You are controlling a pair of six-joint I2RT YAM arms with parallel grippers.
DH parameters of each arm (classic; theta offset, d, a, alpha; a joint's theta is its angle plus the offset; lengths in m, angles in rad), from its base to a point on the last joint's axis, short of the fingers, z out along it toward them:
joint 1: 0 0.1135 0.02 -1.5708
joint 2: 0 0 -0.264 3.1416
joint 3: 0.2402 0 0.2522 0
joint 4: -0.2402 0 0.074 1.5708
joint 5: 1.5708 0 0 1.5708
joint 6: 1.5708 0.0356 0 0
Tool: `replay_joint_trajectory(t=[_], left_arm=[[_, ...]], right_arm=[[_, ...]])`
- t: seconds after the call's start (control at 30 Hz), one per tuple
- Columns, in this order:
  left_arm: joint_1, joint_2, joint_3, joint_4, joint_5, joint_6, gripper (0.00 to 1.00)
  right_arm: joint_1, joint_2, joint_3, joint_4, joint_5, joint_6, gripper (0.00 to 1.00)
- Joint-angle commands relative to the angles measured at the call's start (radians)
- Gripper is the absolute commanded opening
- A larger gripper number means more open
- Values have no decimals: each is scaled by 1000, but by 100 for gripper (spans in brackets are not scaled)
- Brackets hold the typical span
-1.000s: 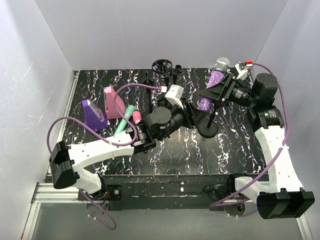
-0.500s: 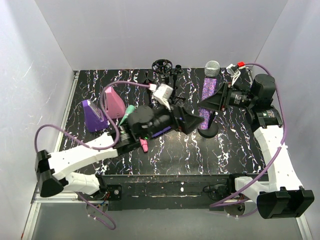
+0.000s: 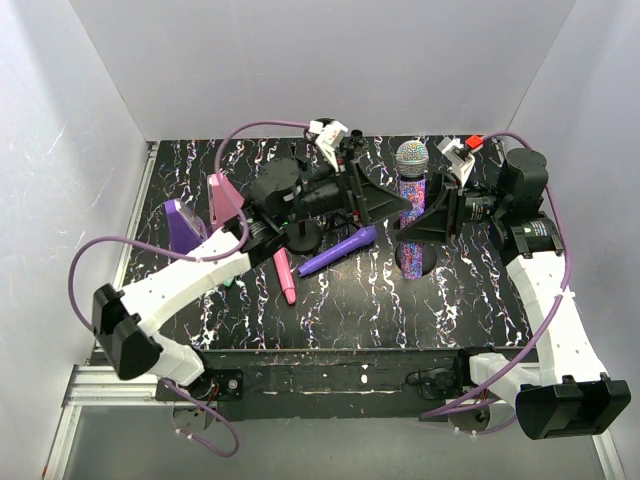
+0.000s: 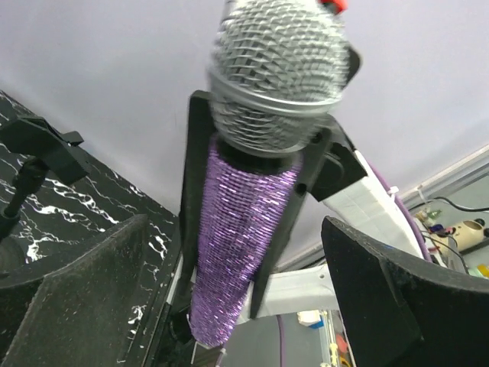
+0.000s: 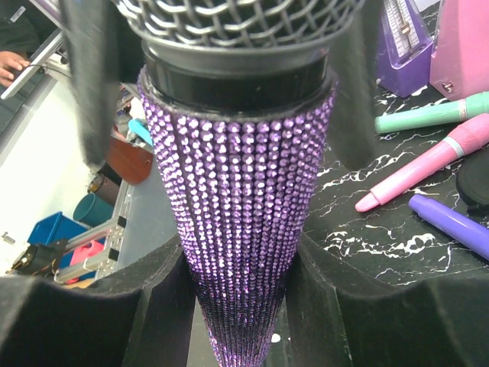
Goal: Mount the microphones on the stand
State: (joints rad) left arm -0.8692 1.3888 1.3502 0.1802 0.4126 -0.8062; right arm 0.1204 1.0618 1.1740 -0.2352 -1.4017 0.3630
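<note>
The glittery purple microphone [image 3: 411, 185] with a silver mesh head stands upright over the black stand's round base [image 3: 420, 264]. My right gripper [image 3: 425, 215] is shut on its glitter body [image 5: 241, 229], low on the taper. My left gripper [image 3: 385, 205] is open, one finger on each side of that microphone [image 4: 244, 222] and clear of it. The plain purple microphone [image 3: 338, 250] and the pink microphone [image 3: 284, 275] lie loose on the table. The mint green microphone [image 5: 428, 115] lies beside the pink one [image 5: 428, 164], mostly hidden under my left arm in the top view.
A pink wedge box [image 3: 222, 195] and a purple wedge box [image 3: 180, 222] stand at the left. A second black round base [image 3: 305, 238] sits under my left arm, and a black clip on a thin post [image 4: 42, 145] stands by the back wall.
My left gripper opened, let go of the glittery microphone and swung back-right to it. My right gripper turned that microphone upright and moved it sideways over the stand base.
</note>
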Motion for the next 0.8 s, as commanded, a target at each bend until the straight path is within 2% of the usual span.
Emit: replay_joint_trajectory(t=[0.0,0.5,0.77], left_arm=[[-2,71,76,65,114,-47,93],[-10,167,109,214,124,-91,77],[-17,197,148,162,137,-56,66]], right_arm=[[7,-13,4,82,-60,10,1],[21,13,-13,145,-72,70,1],[27,24,-14,145,-74,73,1]])
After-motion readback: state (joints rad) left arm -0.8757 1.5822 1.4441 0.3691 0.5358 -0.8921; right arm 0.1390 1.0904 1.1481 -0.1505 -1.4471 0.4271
